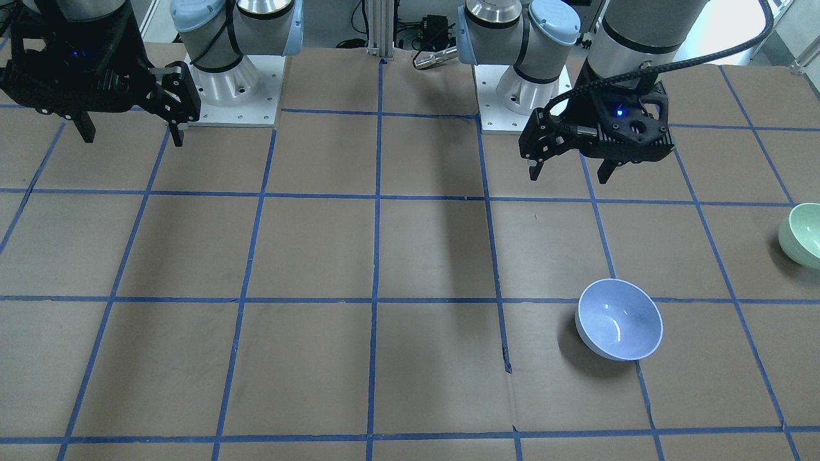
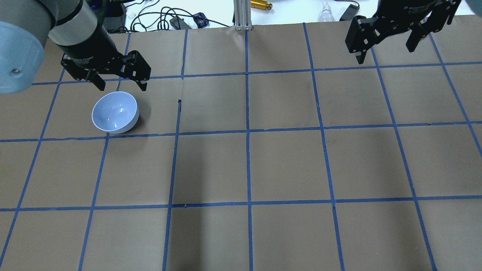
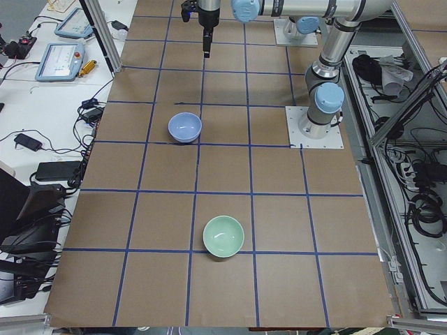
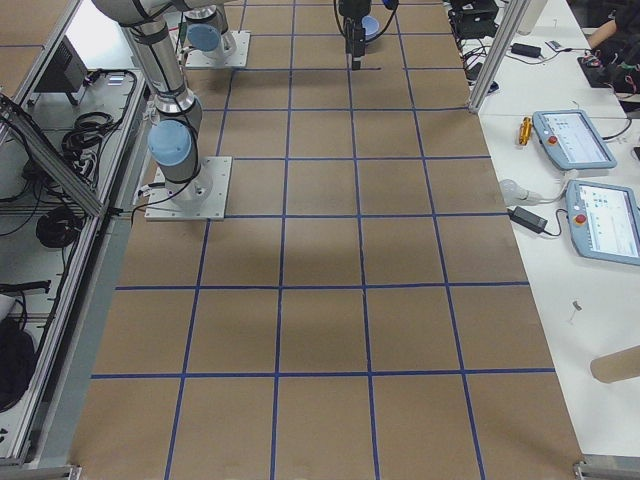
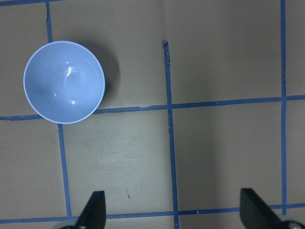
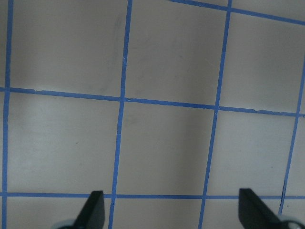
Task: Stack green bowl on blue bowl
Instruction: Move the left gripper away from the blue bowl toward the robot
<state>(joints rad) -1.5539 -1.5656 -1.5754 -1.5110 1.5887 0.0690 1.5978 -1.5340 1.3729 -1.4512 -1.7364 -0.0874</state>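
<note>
Nearest the bench's (image 2: 286, 165) left end, the green bowl (image 3: 223, 236) sits upright and empty on a tape line, well apart from everything else and outside the overhead view. Farther in stands the blue bowl (image 2: 115, 112), also upright and empty. The left tool (image 2: 121, 88) hangs above the bench just beside it, released, fingers spread wide and holding nothing. Farthest off, the right tool (image 2: 385, 54) hovers released over bare bench. The stack is not yet begun, and the left arm looks best placed to fetch the green bowl. It should swing outward and come down with one finger inside the rim and one outside. The glaze looks slippery, so pinch firmly, lift clear, centre over the blue bowl, and lower before letting go.
</note>
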